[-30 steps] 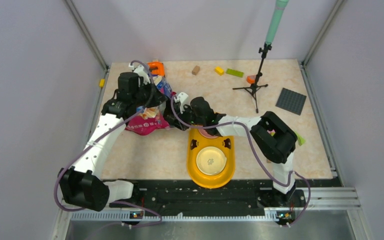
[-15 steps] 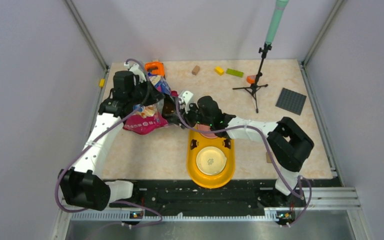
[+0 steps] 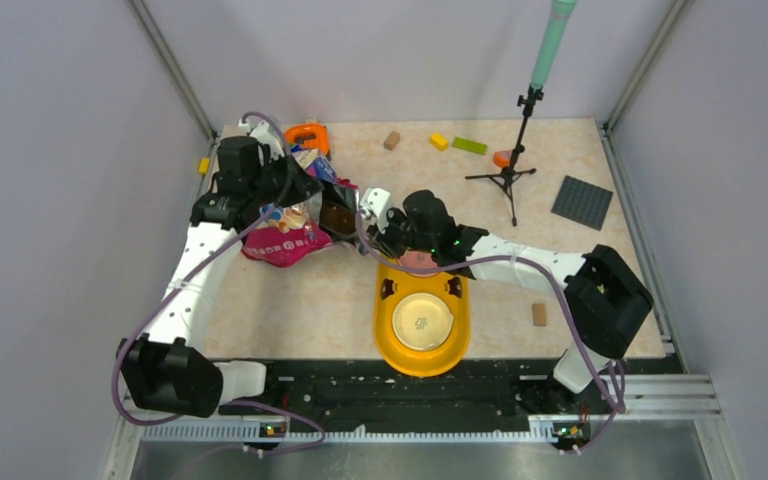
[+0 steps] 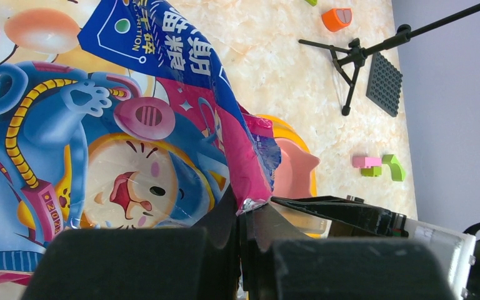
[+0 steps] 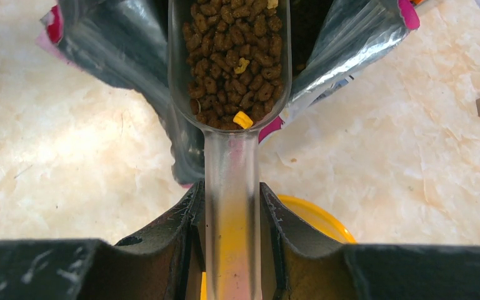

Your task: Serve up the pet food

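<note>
The glossy magenta-and-blue cartoon bag (image 3: 282,242) lies at the table's back left, mouth open toward the right. My left gripper (image 4: 250,209) is shut on the bag's torn top edge (image 4: 253,187), holding it up. My right gripper (image 5: 232,212) is shut on the handle of a clear plastic scoop (image 5: 232,169). The scoop's bowl sits in the silver-lined mouth of the bag, filled with pet food (image 5: 234,56), dark brown kibble with a few yellow pieces. The yellow feeder (image 3: 388,335) with a cream dish lies just in front of the right gripper (image 3: 368,216).
A black tripod stand (image 3: 510,175) with a teal pole stands back right, beside a grey studded plate (image 3: 581,202). Tan (image 3: 391,140), yellow (image 3: 439,141) and green (image 3: 468,146) bricks lie along the back. An orange object (image 3: 311,135) sits behind the bag. A tan block (image 3: 538,314) lies right of the feeder.
My left gripper has drawn the bag's edge up and toward the back left. The right arm's elbow has swung out to the right, and the scoop now shows at the bag's mouth.
</note>
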You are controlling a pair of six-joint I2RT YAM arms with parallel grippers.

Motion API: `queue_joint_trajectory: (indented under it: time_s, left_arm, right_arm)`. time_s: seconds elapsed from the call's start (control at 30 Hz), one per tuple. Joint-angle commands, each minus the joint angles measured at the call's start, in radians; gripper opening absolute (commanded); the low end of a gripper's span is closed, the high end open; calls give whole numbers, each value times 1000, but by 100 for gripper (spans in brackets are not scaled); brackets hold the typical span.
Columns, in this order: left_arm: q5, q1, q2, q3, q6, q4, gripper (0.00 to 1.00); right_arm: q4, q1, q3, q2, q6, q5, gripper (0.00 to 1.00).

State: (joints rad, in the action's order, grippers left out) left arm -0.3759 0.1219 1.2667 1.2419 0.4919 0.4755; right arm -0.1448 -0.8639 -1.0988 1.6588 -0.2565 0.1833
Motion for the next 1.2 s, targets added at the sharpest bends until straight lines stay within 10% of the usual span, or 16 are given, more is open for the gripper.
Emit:
queue_joint_trajectory:
  time_s: [0.0,1.17]
  left_arm:
    - [-14,-16,-23,59,0,-67,0]
    - [50,-56,-55,99,-58,-1,0]
  right_arm:
    - [58,-3,-1,-92,-67,2,0]
    - [666,11,42,-527,110,-166,0]
